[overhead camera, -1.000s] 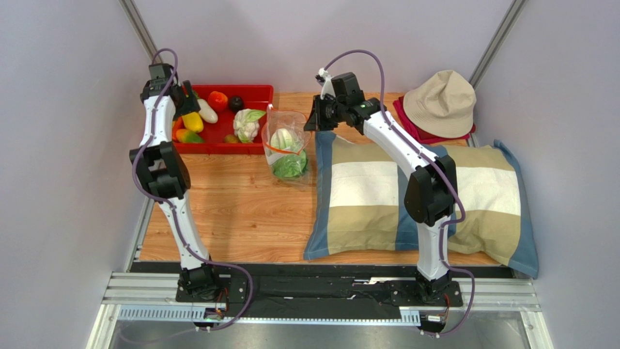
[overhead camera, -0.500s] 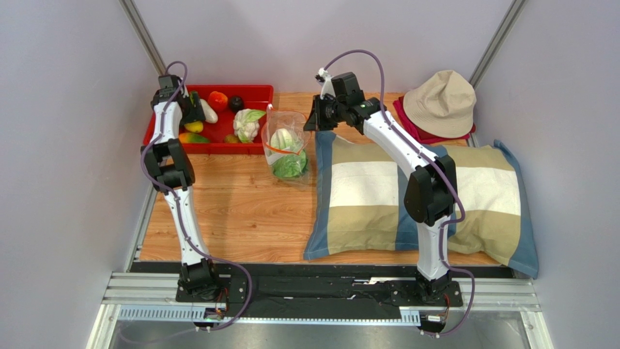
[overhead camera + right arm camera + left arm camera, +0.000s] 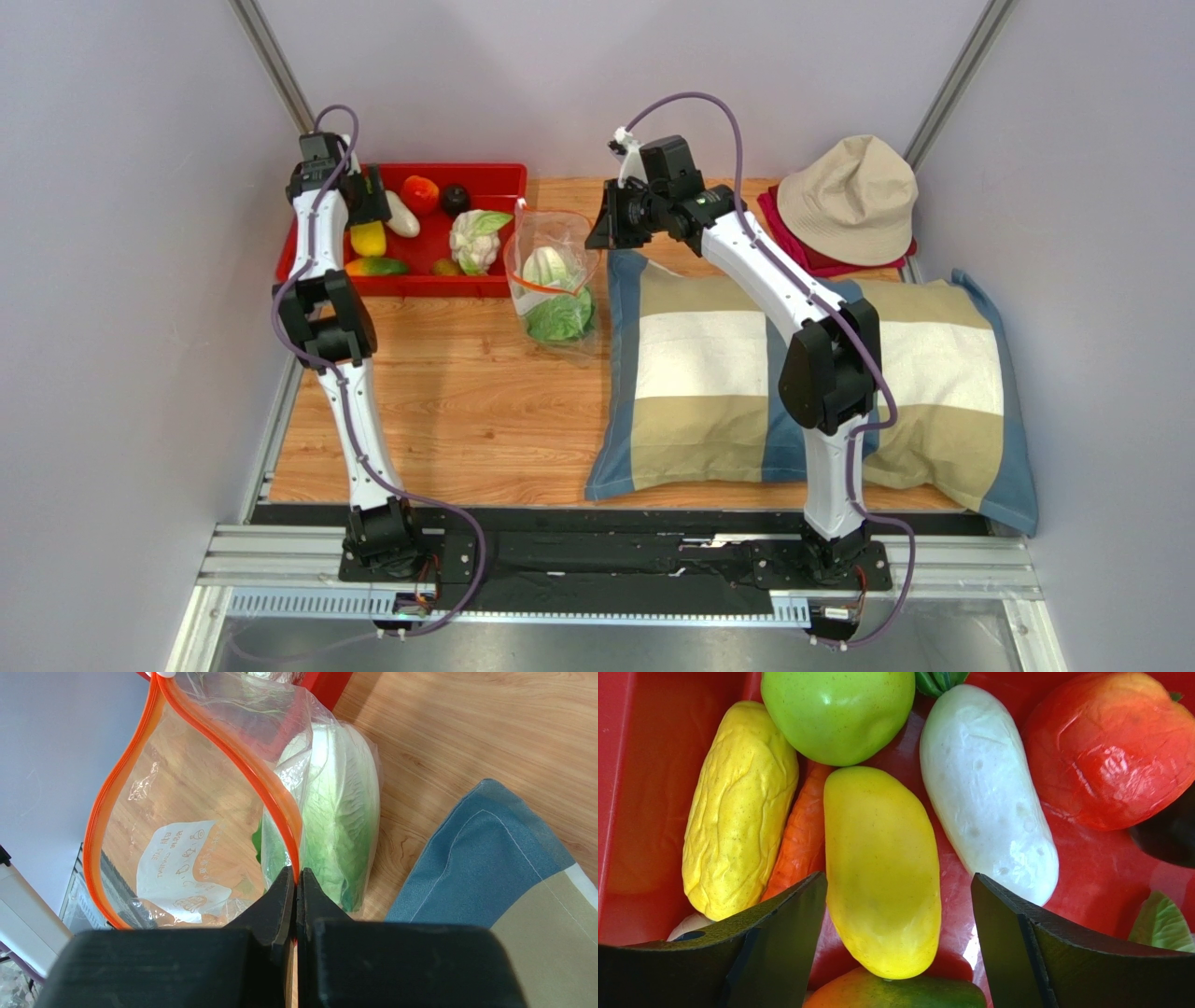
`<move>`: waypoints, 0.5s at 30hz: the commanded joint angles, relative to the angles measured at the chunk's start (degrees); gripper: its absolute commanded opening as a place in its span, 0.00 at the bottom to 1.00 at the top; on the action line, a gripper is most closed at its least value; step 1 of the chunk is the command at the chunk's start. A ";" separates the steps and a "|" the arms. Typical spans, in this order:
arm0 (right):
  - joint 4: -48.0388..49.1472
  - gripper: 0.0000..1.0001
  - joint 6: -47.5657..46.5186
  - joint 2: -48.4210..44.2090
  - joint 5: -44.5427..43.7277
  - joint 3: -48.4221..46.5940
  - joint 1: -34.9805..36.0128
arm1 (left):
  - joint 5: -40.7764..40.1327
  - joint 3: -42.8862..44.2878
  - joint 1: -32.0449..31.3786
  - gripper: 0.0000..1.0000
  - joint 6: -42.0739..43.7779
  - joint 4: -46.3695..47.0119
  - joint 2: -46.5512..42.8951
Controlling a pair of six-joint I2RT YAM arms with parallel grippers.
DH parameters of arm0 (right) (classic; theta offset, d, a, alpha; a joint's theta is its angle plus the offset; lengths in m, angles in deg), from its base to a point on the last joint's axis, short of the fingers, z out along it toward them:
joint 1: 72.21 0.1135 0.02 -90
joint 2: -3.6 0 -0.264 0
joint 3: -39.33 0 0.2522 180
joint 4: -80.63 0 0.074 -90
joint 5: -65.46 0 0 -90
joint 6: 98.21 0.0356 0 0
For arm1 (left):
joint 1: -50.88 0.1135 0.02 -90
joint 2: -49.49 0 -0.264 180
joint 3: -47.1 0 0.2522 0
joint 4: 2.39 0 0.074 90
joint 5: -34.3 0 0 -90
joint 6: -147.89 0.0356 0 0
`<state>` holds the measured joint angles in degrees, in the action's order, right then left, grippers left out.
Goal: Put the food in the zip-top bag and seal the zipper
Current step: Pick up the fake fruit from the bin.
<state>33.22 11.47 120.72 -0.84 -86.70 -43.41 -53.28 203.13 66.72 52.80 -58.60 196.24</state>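
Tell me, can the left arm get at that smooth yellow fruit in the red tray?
Probably yes. The left gripper is open right over the yellow fruit, a finger on either side, nothing covering it. The carrot and white vegetable lie close beside it, so the fit looks snug.

Overhead on whole table point(image 3: 463, 406); wrist close-ups down on tray point(image 3: 626, 812), zip-top bag point(image 3: 175, 868).

Bright, even, diffuse light fills all three views; in the top view the arms throw only faint, soft shadows on the table point(image 3: 463, 406). Small white glints sit on the sharply focused green fruit point(image 3: 836, 707) in the left wrist view. In the right wrist view the zip-top bag point(image 3: 175, 871) carries a pale sheen on its crinkles, and the right gripper point(image 3: 295, 875), close to the lens, is a dark, featureless mass.
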 commanded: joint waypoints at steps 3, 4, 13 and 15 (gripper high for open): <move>1.22 0.00 -0.35 -0.05 0.20 -1.90 -0.41 | -2.33 3.27 0.16 0.84 4.28 -5.88 1.51; 1.22 0.00 -0.35 -0.14 0.12 -1.81 -0.41 | -4.33 2.83 0.07 0.84 4.99 -6.84 2.04; 0.43 0.00 -0.26 1.27 0.55 -4.01 -0.32 | -4.71 0.72 0.51 0.73 9.04 -5.10 3.10; 0.08 0.00 -0.43 1.27 0.64 -4.19 -0.32 | -3.56 0.72 0.51 0.61 8.77 -3.35 1.96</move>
<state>32.96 11.49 121.55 -0.84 -87.93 -43.52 -57.39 203.94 66.70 59.67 -64.66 200.48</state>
